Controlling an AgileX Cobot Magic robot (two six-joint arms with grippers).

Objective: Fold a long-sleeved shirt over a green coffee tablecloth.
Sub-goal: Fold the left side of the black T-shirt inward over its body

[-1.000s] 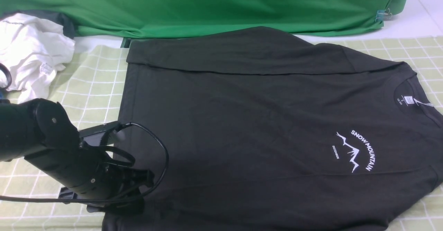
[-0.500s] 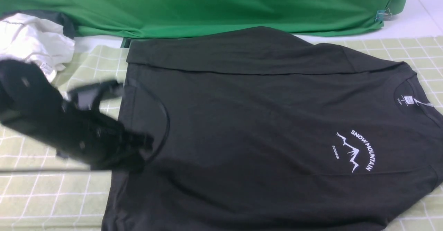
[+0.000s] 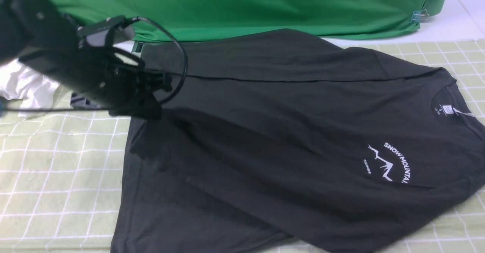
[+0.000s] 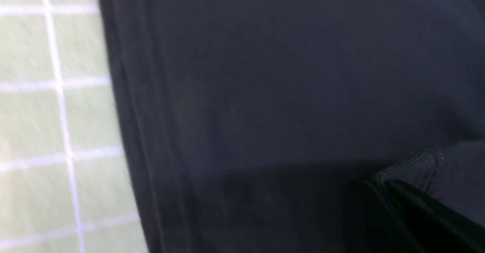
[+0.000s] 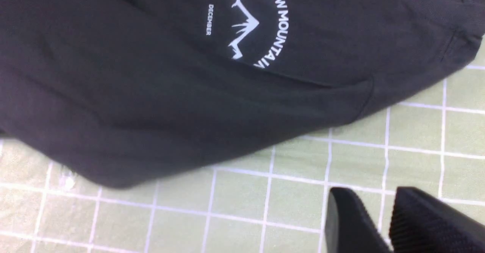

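Note:
The long-sleeved shirt [image 3: 288, 131], very dark with a white mountain print, lies spread across the green coffee tablecloth [image 3: 57, 169]. My left gripper [image 3: 146, 107] hangs above the shirt's left side, shut on a pinch of its near cuff, which rises in a taut ridge from the cloth. In the left wrist view the gripper [image 4: 382, 183] clamps a folded cuff edge of the shirt [image 4: 284, 75], with the tablecloth [image 4: 30, 116] beside it. My right gripper [image 5: 373, 198] shows only in its wrist view, open and empty over the tablecloth [image 5: 235, 200], apart from the shirt [image 5: 151, 75].
A crumpled white garment [image 3: 26, 86] lies at the far left behind my left arm. Plain bright green fabric [image 3: 246, 7] hangs along the back, held by a clip [image 3: 418, 16]. A black cable loops off the left wrist.
My left gripper has shut on the shirt's near cuff and risen toward the back, drawing that side of the shirt up. The near edge has pulled inward and the print is now slightly covered.

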